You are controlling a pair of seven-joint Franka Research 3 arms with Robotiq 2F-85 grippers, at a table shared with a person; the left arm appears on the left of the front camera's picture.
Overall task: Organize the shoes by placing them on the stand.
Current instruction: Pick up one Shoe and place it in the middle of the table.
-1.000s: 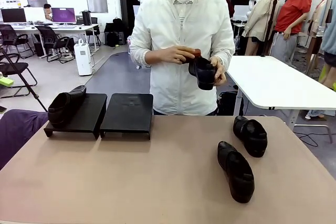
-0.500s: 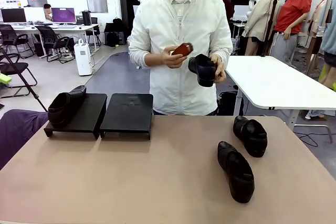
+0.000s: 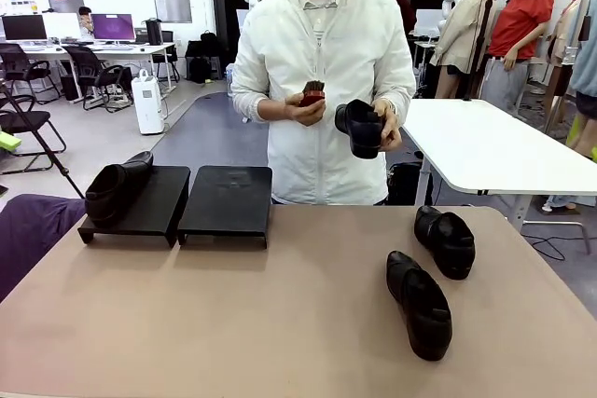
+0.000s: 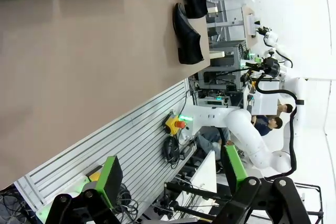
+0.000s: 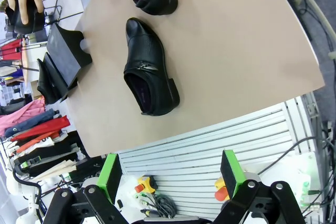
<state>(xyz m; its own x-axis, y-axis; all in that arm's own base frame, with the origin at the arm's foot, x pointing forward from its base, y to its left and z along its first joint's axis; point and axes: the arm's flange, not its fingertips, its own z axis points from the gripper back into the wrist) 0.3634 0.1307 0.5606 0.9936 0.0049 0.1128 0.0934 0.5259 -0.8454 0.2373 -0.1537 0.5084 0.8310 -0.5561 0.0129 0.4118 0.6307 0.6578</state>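
Note:
One black shoe [image 3: 117,188] lies on the left platform of the stand [image 3: 149,207]; the right platform [image 3: 229,198] is bare. Two more shoes [image 3: 445,240] [image 3: 420,303] rest on the tan table [image 3: 233,323] at the right. The person at the far side holds a fourth shoe [image 3: 362,128] in one hand and a small red-brown object [image 3: 312,93] in the other. My left gripper [image 4: 170,174] hangs open off the table's near edge, far from the shoes [image 4: 188,35]. My right gripper [image 5: 169,174] is open too, off the near edge, short of the nearer shoe [image 5: 149,69].
A purple cloth [image 3: 28,230] lies at the table's left edge. A white table [image 3: 485,146] stands behind at the right. A ribbed metal rail with a red stop button [image 5: 144,184] runs along the near edge.
The person's hand has drawn the red-brown object away from the held shoe and turned it. The shoes on the table and stand have not moved.

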